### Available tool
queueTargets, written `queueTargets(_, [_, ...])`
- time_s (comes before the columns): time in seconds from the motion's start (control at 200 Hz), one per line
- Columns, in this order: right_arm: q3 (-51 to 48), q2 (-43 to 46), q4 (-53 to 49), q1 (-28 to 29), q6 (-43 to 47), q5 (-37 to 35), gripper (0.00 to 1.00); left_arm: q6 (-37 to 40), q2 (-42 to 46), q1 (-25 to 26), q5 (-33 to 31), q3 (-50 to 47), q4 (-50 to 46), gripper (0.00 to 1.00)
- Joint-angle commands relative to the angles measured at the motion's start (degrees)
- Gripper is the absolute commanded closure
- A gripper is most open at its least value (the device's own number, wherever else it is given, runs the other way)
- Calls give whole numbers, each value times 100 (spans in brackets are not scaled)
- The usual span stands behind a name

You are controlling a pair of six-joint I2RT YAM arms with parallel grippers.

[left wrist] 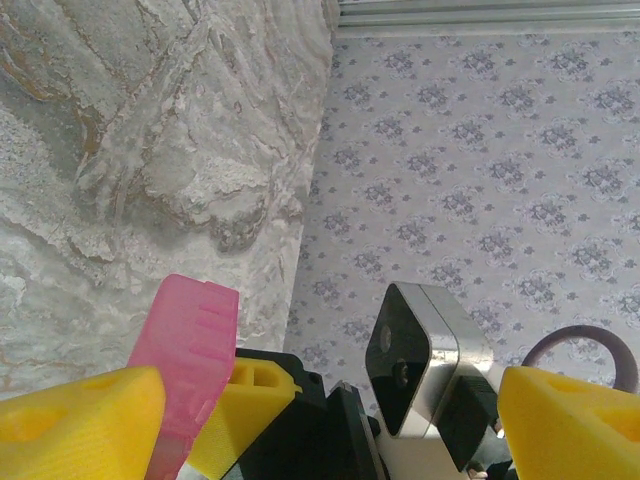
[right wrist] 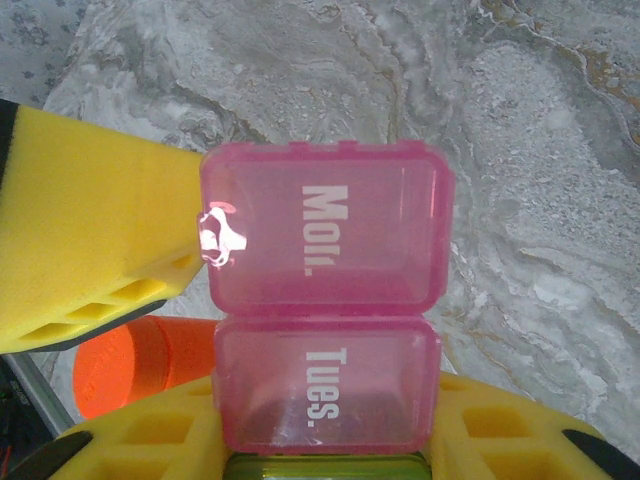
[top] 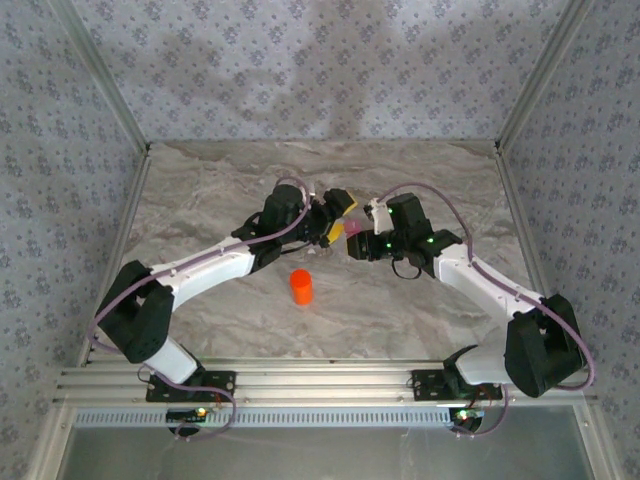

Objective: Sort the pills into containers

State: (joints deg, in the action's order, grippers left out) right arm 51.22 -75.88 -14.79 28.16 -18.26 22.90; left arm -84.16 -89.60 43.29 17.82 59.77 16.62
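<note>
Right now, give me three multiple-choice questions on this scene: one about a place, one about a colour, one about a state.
1. Where is the orange bottle? A in a gripper; B upright on the table; C on a shelf.
2. What colour is the part marked Mon.? A pink; B blue; C white.
3. The right gripper is: A wide open; B resting on the table; C shut on the pill container.
Answers: B, it stands alone; A, the plastic is pink; C, its fingers clamp both sides.

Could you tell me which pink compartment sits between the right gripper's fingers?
The Tues. compartment, clamped by the right gripper; the Mon. compartment sticks out beyond it.
</note>
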Motion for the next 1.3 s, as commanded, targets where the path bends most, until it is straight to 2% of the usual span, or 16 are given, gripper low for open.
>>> queueTargets(0.0, [-49, -23, 110, 84, -11, 88, 81, -155, -93, 138, 238, 301, 317, 14])
queueTargets(0.395, [-75, -154, 117, 84, 27, 32, 82, -174, 98, 282, 283, 627, 310, 14])
queueTargets(0.57, [-153, -106, 78, 17, 64, 22, 82, 218, 390, 180, -112, 578, -403, 13])
queueTargets(0.795, [-239, -292, -220, -217, 529, -127, 82, 1020, 1080, -614, -811, 201, -1837, 5])
queueTargets(0.909, [-78, -567, -603, -140, 1069, -452, 81, 1234, 1358, -1143, -866, -45, -2188, 0])
queueTargets(1.074, [153, -1045, -865, -69, 1576, -676, 79, 1735, 1551, -1765, -956, -44, -2840, 0])
queueTargets(1.294, [1044, -2096, -1541, 615, 2361, -1514, 77, 2111, 1574, -2275, -889, 49, -3178, 0])
